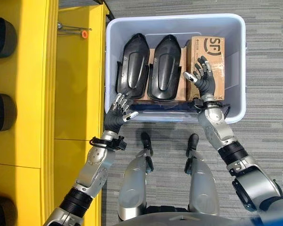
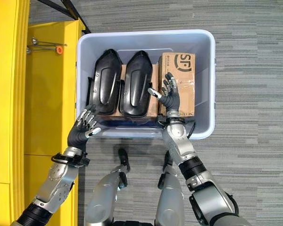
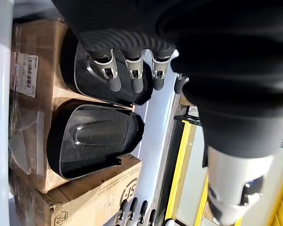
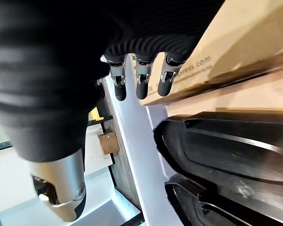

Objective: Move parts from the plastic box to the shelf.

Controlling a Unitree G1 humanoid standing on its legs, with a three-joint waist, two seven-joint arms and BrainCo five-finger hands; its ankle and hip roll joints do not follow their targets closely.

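Between your relaxed, empty left hand (image 1: 117, 112) and right hand (image 1: 203, 77) lie two black parts (image 1: 159, 68) in the plastic box (image 1: 236, 56); reaching is underway, so next close both around one.

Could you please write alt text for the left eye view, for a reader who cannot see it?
Both robot hands, open, reach toward a pale plastic box on grey carpet: the left hand at its near left corner, the right hand over a cardboard box inside. Two black moulded parts lie beside it; a yellow shelf stands left.
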